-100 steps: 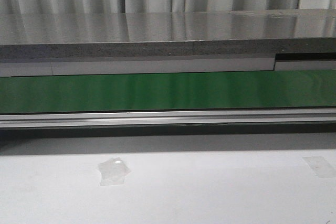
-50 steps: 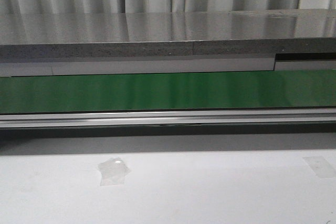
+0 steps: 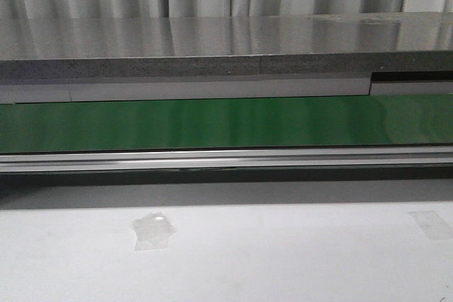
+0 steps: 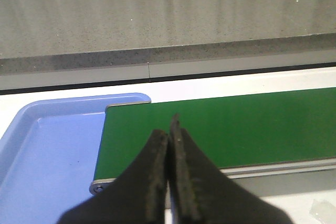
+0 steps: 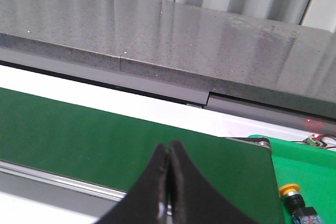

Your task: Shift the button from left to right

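Both claws closed, empty: left claw (image 4: 169, 145), right claw (image 5: 169, 153). You've got the button (image 5: 292, 191) just past the green belt (image 5: 105, 140) end, near right claw. Open before descending.

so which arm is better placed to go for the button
Right, probably: the button shows only in the right wrist view, near the shut right gripper. The left gripper, also shut, faces the belt and a blue tray, with no button in view.
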`<state>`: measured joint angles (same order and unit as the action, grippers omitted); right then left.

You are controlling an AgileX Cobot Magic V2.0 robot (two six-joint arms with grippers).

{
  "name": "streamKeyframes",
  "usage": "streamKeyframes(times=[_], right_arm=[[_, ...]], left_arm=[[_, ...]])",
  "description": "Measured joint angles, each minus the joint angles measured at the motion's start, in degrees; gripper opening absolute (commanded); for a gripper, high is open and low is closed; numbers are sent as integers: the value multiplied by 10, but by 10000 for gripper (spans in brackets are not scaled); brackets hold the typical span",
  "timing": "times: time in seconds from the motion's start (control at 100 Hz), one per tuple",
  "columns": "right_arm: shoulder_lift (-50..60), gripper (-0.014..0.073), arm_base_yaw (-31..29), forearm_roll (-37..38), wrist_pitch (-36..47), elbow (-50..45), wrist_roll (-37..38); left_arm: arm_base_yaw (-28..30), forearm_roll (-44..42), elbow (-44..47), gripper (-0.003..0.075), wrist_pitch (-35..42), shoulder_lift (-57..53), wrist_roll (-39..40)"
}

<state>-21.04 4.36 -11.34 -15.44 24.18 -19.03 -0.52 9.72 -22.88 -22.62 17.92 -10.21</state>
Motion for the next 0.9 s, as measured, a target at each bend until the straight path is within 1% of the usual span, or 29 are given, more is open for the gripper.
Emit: streamKeyframes(times=[0.12,0.24,0.31,0.43,0.53,0.62,0.77,0.9], right_arm=[[0,-68,0,0,0,-2,0],[1,-68,0,9,24,-17,19],[2,-68,0,36,47,-30,53],[20,-68,0,102,83,-58,136],[52,-68,3,125,94,-86,177],[87,-68,11,131,99,-113,190],[155,-68,31,132,102,-167,193],[200,-68,37,132,103,-211,195]], left_arm=[[0,0,0,-20,0,0,0],[0,0,0,-20,0,0,0],[0,0,0,-20,0,0,0],[0,0,0,-20,0,0,0],[0,0,0,-20,0,0,0],[0,0,0,-20,0,0,0],[0,0,0,-20,0,0,0],[0,0,0,-20,0,0,0]])
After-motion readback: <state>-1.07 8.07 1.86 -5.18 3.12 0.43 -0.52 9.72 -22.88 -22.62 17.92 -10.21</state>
